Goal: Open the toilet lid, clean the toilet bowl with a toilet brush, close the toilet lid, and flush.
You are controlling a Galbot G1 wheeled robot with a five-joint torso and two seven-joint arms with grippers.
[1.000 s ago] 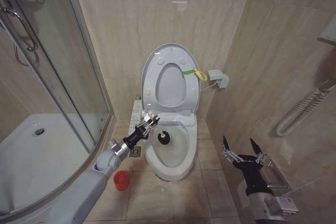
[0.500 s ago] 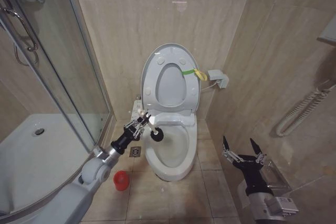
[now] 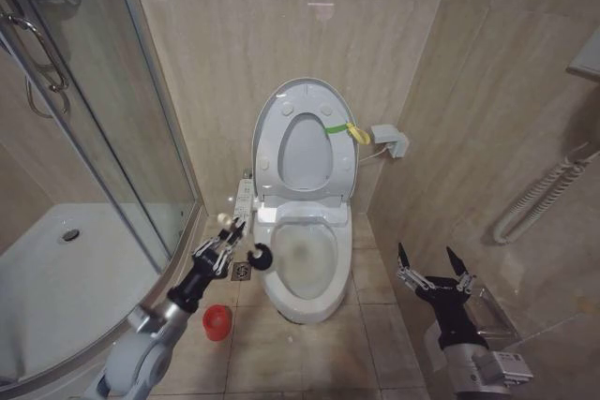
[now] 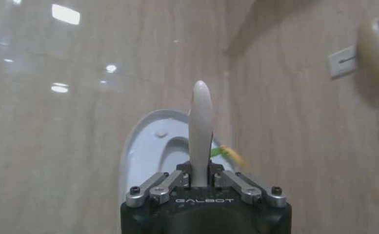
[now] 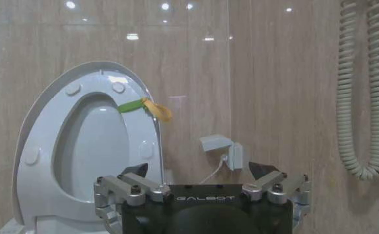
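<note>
Scrubbing looked done, or close to it, by my reckoning. The large glossy white oval toilet lid point(image 3: 302, 142) stood raised against the tiled wall with the ring seat up too, its yellow-green band point(image 3: 343, 128) at one edge, so the opening step was finished. My left gripper point(image 3: 221, 244) was clamped on the thin white handle of the toilet brush point(image 3: 242, 243), whose dark bristle head hung outside the white ceramic toilet bowl point(image 3: 305, 274), just beside its left rim and above the floor. What remained, as I judged it: returning the brush to the small red round holder point(image 3: 217, 321) on the tiles below my forearm, lowering the lid, flushing.

Room was narrow on that side — the curved glass shower screen point(image 3: 141, 166) stood near my left arm, with only a strip of floor between it and the pedestal. My right gripper point(image 3: 430, 265) hung idle, fingers spread, well apart to the right near the side wall.
</note>
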